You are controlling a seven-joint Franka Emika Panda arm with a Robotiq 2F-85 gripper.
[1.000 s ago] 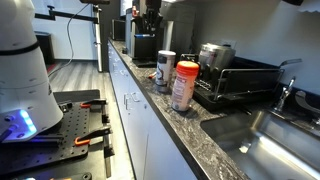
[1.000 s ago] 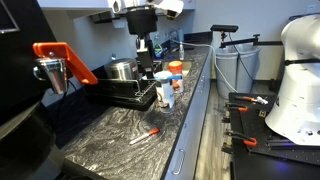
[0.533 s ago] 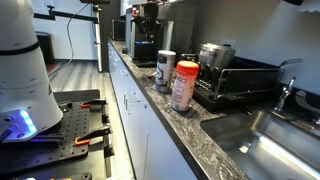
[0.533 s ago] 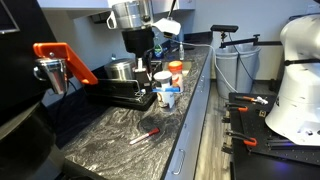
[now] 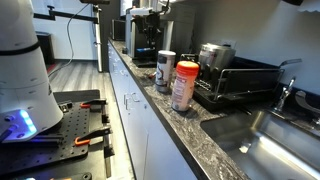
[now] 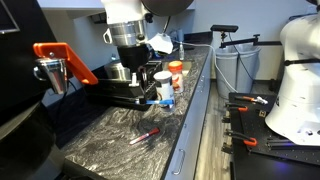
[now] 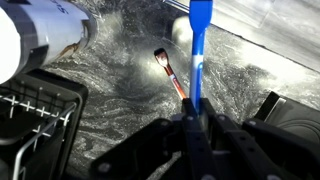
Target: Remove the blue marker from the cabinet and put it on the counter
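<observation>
Wrist view: we see the gripper (image 7: 196,122) with its jaws clamped on one end of the blue marker (image 7: 199,50). The marker sticks straight out from the fingers over the counter (image 7: 110,70). We cannot tell whether its far end touches the stone. A red marker (image 7: 172,75) lies flat on the counter, just beside the blue one as seen here. A black dish rack (image 7: 40,110) fills the lower left corner, and a white bottle (image 7: 40,30) sits at the upper left. In an exterior view the gripper (image 6: 138,68) hangs over the counter (image 6: 110,140) beside the dish rack (image 6: 125,95), near an orange-lidded jar (image 6: 176,72). The red marker (image 6: 145,133) lies on bare stone.
</observation>
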